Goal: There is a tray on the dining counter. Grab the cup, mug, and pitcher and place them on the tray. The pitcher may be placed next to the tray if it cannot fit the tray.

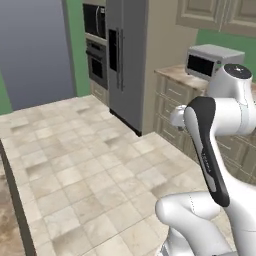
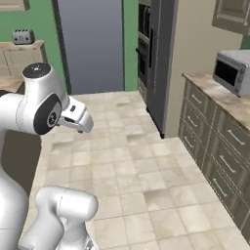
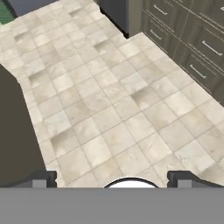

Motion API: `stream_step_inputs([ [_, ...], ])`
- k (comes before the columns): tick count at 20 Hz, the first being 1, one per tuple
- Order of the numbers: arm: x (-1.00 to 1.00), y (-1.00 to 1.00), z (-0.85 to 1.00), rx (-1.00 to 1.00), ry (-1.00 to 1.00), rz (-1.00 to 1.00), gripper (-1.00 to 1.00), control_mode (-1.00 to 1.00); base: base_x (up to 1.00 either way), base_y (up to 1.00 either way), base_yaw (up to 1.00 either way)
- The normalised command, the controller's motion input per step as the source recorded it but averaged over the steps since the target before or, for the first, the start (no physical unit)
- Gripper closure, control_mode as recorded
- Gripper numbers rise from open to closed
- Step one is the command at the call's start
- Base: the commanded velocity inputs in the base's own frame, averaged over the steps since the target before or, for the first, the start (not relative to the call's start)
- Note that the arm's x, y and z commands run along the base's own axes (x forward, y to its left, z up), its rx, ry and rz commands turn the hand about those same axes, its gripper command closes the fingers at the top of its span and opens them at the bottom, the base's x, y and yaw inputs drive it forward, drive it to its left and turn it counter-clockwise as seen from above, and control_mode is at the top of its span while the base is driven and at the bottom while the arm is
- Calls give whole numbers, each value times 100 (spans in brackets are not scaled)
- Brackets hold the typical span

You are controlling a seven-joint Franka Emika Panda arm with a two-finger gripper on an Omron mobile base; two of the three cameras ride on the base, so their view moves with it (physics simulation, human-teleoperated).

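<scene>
The fingers [image 3: 43, 178] stand wide apart above tiled floor [image 3: 113, 100].

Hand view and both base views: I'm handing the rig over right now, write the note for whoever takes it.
Gripper: jaws wide open, holding nothing, over bare floor tiles.
Job's things: no tray, cup, mug or pitcher in these views. A strip of marbled counter edges the left base view; whether it is the dining counter, I can't tell.
Around: fridge, microwave on the drawer counter.
Done: nothing that shows here.
Left: find all three and get them to the tray.
</scene>
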Motion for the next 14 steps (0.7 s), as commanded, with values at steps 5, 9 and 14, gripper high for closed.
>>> stream_step_inputs([
  [5, 0, 0, 0, 0, 0, 0, -100, 100, 98, -45, 38],
  [9, 0, 0, 0, 0, 0, 0, -100, 100, 100, -33, 36],
  [14, 0, 0, 0, 0, 0, 0, -100, 100, 100, -42, 32],
])
